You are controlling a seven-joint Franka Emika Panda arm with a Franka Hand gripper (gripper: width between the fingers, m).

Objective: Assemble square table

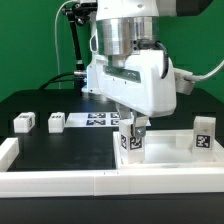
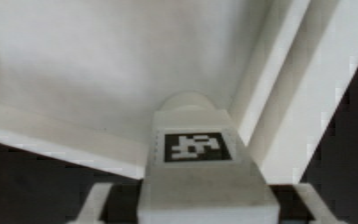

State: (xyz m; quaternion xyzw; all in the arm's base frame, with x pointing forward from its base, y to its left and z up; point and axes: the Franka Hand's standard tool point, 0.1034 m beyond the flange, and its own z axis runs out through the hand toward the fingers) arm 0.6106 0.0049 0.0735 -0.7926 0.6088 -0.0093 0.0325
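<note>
The square table's white slab lies at the exterior view's right, and in the wrist view its inner face and raised rim fill the picture. My gripper is shut on a white tagged leg, held upright over the slab's corner nearest the exterior view's left. Seen from the wrist, the leg sits between both fingers, with my gripper closed on its sides. Another leg stands on the slab's right side. Two loose legs rest on the black table at left.
The marker board lies flat to the right of the loose legs. Long white border rails run along the front and the left edge. The arm's body hangs over the middle of the workspace.
</note>
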